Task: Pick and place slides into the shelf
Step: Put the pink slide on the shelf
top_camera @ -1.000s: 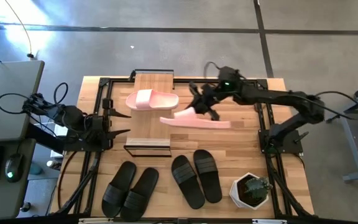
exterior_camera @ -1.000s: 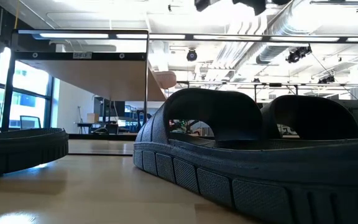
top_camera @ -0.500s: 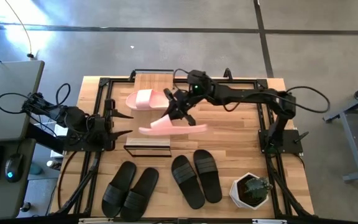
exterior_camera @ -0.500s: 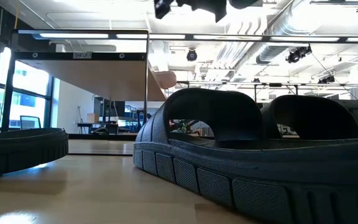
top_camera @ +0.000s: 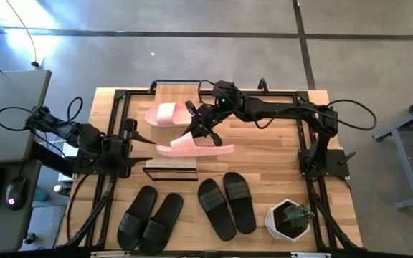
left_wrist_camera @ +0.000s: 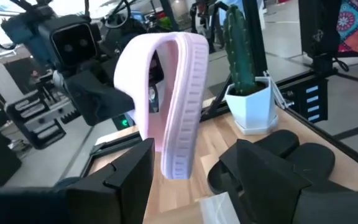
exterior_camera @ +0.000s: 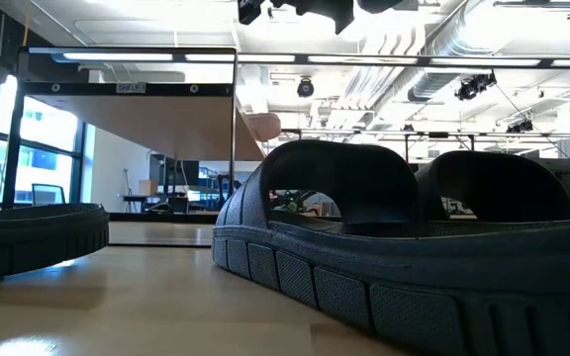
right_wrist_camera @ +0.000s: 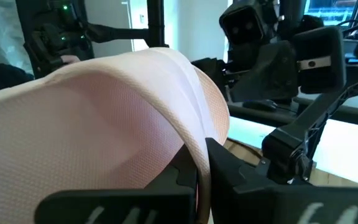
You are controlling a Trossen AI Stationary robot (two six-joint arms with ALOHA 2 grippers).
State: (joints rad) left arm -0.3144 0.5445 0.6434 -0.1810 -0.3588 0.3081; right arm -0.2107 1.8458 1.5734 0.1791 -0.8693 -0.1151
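Note:
My right gripper [top_camera: 203,129] reaches over the shelf [top_camera: 175,94], a light plank in a black frame, and is shut on a pale pink slide [top_camera: 193,147]. This slide also fills the right wrist view [right_wrist_camera: 104,112] and stands on edge in the left wrist view [left_wrist_camera: 179,106]. The other pink slide [top_camera: 175,115] lies flat on its sole on the shelf's plank. Two black pairs [top_camera: 150,219] [top_camera: 226,205] lie on the table near its front edge. My left gripper [top_camera: 139,142] waits open at the shelf's left side, pointing toward the held slide. My right gripper holds the pink slide by its wide strap [right_wrist_camera: 191,146], the strap's edge pinched between the two fingers [right_wrist_camera: 229,171]. It comes slanting down from the table's far right. The slide hangs lifted below the fingers, tipped onto its side over the shelf's near part.
A potted cactus in a white pot [top_camera: 290,218] stands at the table's near right corner. Black frame rails [top_camera: 305,147] run along the table's left and right sides. In the low view a black slide [exterior_camera: 364,227] fills the foreground, and the shelf [exterior_camera: 127,99] stands behind it.
My right gripper has carried the pink slide toward the table's left, from the bare table right of the shelf to over the shelf's near part. The slide stays lifted and has tipped slightly in the hold. The left arm has moved slightly toward the table's front.

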